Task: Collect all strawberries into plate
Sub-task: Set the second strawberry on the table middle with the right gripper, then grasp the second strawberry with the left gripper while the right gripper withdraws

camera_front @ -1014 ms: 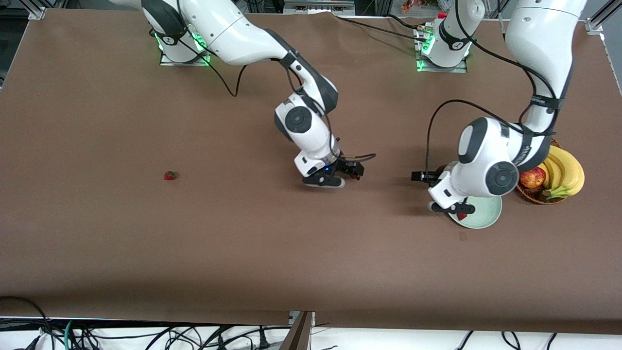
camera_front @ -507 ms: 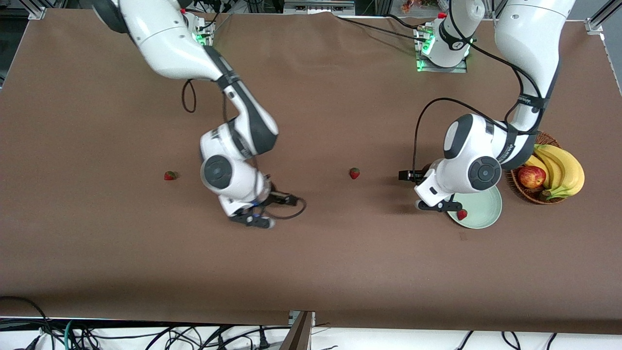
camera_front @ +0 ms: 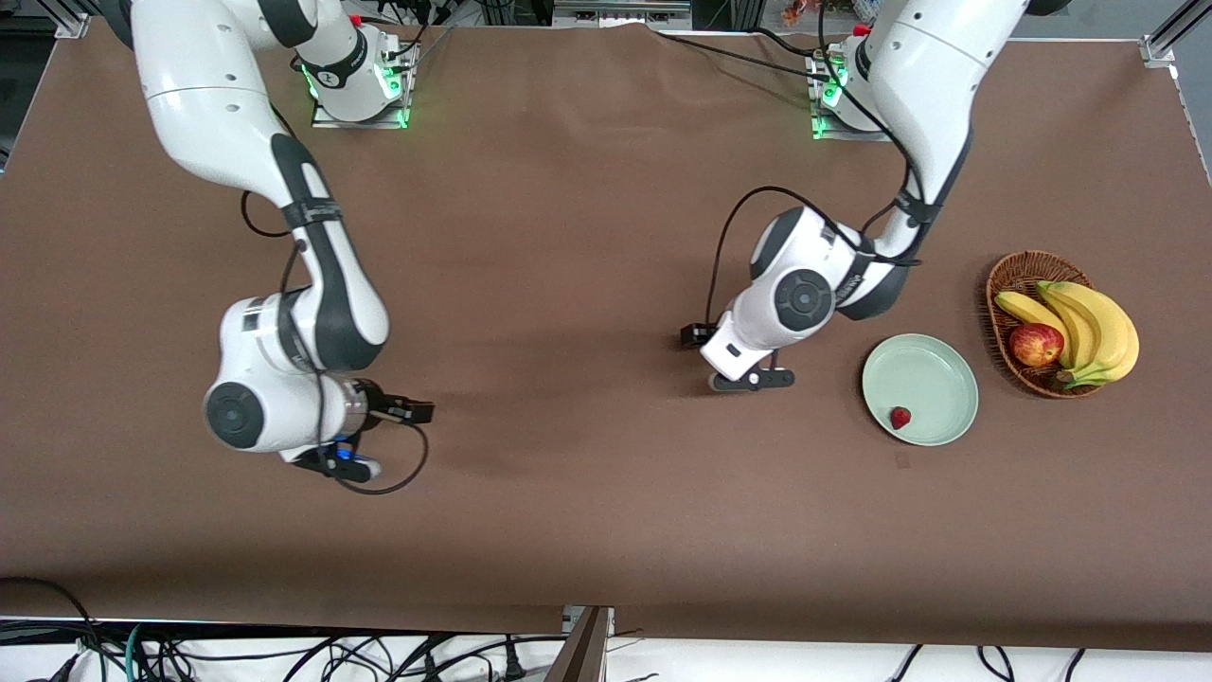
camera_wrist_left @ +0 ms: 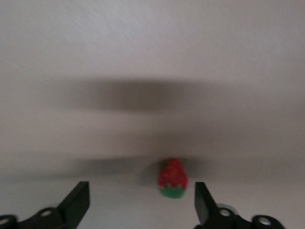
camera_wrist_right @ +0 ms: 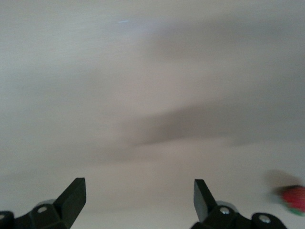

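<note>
Strawberry (camera_front: 900, 417) on mint plate (camera_front: 937, 360), fruit in basket (camera_front: 1006, 275)

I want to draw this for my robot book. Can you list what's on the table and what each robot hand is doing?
plate: pale green plate, beside the basket
strawberry in plate: one
strawberry by left gripper: on the table, not held
strawberry by right gripper: on the table, not held
left gripper: open, low over the table
right gripper: open, low over the table
basket: wicker basket with bananas and an apple
</note>
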`<act>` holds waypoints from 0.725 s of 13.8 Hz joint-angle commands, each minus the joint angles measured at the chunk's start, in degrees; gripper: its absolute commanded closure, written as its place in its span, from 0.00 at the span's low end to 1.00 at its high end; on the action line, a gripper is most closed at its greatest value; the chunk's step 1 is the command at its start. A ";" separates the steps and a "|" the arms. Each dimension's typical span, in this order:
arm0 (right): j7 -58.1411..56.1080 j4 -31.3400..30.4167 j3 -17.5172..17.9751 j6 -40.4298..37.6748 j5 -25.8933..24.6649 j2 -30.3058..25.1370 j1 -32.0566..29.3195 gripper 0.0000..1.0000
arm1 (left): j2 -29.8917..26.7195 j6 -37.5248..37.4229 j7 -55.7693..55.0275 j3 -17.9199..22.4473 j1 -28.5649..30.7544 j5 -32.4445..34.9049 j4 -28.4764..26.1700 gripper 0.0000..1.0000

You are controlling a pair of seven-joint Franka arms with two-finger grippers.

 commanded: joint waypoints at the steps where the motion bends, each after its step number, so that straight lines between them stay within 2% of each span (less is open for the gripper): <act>1: -1.68 -3.92 -1.48 -1.74 -1.04 -2.28 -2.20 0.00 | 1.52 1.39 -3.93 0.87 -3.44 -0.70 0.31 0.25; 3: -7.44 -8.22 -1.49 -1.30 -5.32 -4.56 -4.39 0.00 | 2.76 3.23 -4.02 1.04 -4.06 -0.44 0.31 0.31; 4: -10.18 -10.33 -1.49 -1.04 -6.22 -5.61 -5.45 0.00 | 2.76 3.24 -4.11 1.13 -3.98 0.61 0.49 0.33; 6: -14.75 -15.86 -1.40 0.10 -7.63 -8.86 -6.95 0.00 | 3.11 3.32 -5.77 1.13 -4.67 1.15 0.41 0.43; 7: -16.78 -19.72 -1.40 1.76 -7.89 -10.88 -7.13 0.00 | 3.37 3.32 -6.74 1.04 -4.94 1.58 0.49 0.51; 9: -17.41 -27.54 -1.22 7.11 -7.98 -14.13 -7.13 0.00 | 3.46 3.32 -9.37 1.04 -4.94 1.85 0.40 0.75; 10: -17.41 -30.71 -0.96 9.66 -8.24 -14.93 -7.13 0.00 | 3.29 3.24 -9.65 1.04 -4.86 1.85 0.40 0.81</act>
